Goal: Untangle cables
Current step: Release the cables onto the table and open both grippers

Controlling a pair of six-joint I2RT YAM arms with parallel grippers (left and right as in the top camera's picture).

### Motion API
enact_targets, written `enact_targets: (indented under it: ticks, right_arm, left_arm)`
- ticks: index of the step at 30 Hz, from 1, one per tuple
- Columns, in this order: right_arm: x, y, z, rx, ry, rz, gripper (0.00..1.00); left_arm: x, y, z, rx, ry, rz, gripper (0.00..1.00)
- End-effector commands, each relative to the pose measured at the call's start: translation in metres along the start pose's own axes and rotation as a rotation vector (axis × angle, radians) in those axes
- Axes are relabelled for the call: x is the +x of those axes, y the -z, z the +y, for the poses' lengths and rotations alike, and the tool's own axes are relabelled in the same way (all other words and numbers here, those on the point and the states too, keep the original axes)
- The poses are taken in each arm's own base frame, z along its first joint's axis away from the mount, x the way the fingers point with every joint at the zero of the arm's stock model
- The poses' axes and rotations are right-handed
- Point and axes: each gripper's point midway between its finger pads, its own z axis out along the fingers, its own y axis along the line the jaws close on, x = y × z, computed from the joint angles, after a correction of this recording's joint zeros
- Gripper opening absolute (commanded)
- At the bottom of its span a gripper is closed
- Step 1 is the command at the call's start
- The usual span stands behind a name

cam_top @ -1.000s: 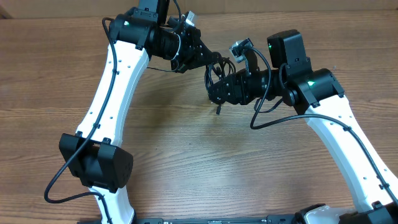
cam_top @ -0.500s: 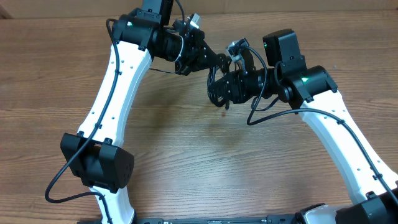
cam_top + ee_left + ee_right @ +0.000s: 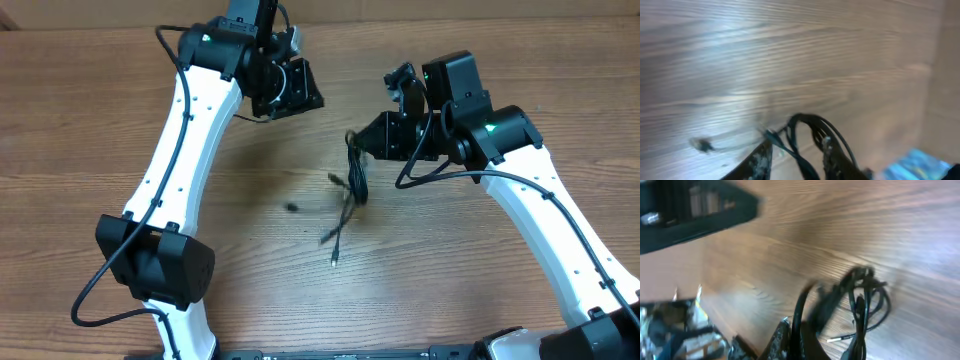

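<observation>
Overhead and wrist views of the table [image 3: 450, 290], read from left to right as an onlooker in the room would see it. Progress: judging by how things lie, the untangling is no more than partway. The cables [image 3: 355, 178] make one dark clump a little right of centre. Their loops are bunched together at the top, and only a strand or two trail free, down and leftward toward the wood (the ends are blurred, so it cannot be told whether they touch the table or whether any whole cord is out of the knot). No cord lies on its own apart from the rest, so pulling the strands apart and laying them out is left to do. A small dark mark [image 3: 291, 208] on the wood left of the clump is too blurred to name. End effectors: the left gripper [image 3: 293, 88] sits up and to the left, well apart from the cables. Its fingers [image 3: 760, 160] are parted and grasp nothing. The right gripper [image 3: 372, 140], at the top of the clump, is clenched on the cables, which run up between its fingers in its own wrist view and dangle from it.
</observation>
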Motion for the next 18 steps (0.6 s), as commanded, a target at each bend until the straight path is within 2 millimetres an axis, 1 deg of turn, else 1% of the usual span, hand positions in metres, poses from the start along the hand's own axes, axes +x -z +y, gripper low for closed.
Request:
enact_targets:
  ticks: [1, 3, 4, 5, 7, 9, 11, 12, 13, 15, 16, 18]
  right_arm:
    - [-0.013, 0.016, -0.004, 0.069, -0.123, -0.096, 0.04]
    - [-0.015, 0.016, -0.003, 0.061, -0.153, -0.108, 0.04]
    - [-0.018, 0.017, -0.002, 0.054, -0.177, -0.118, 0.04]
    - [-0.02, 0.017, -0.002, 0.054, -0.187, -0.125, 0.04]
    - [-0.022, 0.017, -0.004, 0.066, -0.21, -0.141, 0.04]
    - [-0.023, 0.018, -0.007, 0.072, -0.215, -0.142, 0.04]
    - [-0.021, 0.02, -0.012, 0.085, -0.219, -0.134, 0.04]
    - [-0.018, 0.024, -0.025, 0.131, -0.231, -0.131, 0.04]
    - [-0.017, 0.026, -0.033, 0.158, -0.247, -0.131, 0.04]
    - [-0.014, 0.038, -0.062, 0.25, -0.314, -0.137, 0.04]
    - [-0.013, 0.046, -0.079, 0.294, -0.355, -0.143, 0.04]
    - [-0.014, 0.064, -0.106, 0.343, -0.41, -0.158, 0.04]
  left_arm:
    - [0.002, 0.019, -0.012, 0.071, -0.243, -0.011, 0.43]
    - [0.013, 0.019, -0.021, 0.129, -0.316, 0.027, 0.46]
    - [0.021, 0.017, -0.024, 0.147, -0.35, 0.058, 0.45]
    - [0.025, 0.015, -0.024, 0.144, -0.365, 0.073, 0.43]
    - [0.037, 0.007, -0.021, 0.14, -0.404, 0.115, 0.4]
    - [0.045, -0.006, -0.016, 0.137, -0.409, 0.151, 0.38]
    - [0.049, -0.018, -0.009, 0.134, -0.396, 0.167, 0.38]
    - [0.051, -0.028, -0.002, 0.132, -0.389, 0.18, 0.4]
    - [0.052, -0.032, 0.001, 0.131, -0.387, 0.183, 0.41]
    - [0.057, -0.042, 0.006, 0.133, -0.382, 0.199, 0.43]
    - [0.06, -0.047, 0.006, 0.134, -0.391, 0.205, 0.43]
    - [0.065, -0.052, 0.002, 0.138, -0.407, 0.213, 0.43]
